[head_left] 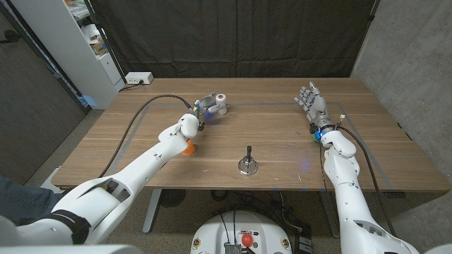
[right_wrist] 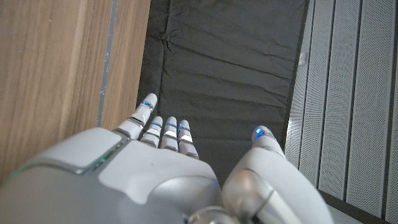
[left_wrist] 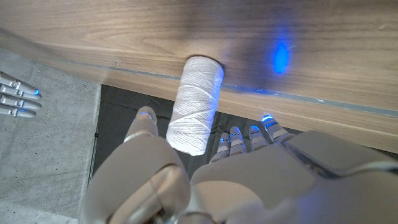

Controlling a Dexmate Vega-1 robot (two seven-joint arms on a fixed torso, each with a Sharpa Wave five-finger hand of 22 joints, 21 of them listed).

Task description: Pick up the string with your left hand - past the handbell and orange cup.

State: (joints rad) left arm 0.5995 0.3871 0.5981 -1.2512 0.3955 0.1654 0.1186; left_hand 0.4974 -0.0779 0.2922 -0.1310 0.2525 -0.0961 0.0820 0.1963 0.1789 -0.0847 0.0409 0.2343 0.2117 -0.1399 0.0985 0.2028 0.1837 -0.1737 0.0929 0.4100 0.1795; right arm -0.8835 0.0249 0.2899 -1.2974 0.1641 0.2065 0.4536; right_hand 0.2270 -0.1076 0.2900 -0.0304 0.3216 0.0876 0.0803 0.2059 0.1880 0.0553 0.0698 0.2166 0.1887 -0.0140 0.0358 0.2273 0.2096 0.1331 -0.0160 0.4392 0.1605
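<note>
Nearest us on the table (head_left: 282, 152) stands the handbell (head_left: 248, 162), upright near the front edge. Left of it we see the orange cup (head_left: 188, 147), partly hidden under the left arm. Farther back, the left hand (head_left: 205, 107) reaches the string (head_left: 221, 103) (a white spool near the table's far edge); in the left wrist view the spool (left_wrist: 194, 104) sits between thumb and fingers (left_wrist: 239, 142), which look spread around it, unclosed. Our right hand (head_left: 311, 101) stands well apart, fingers (right_wrist: 163, 130) open, holding nothing.
</note>
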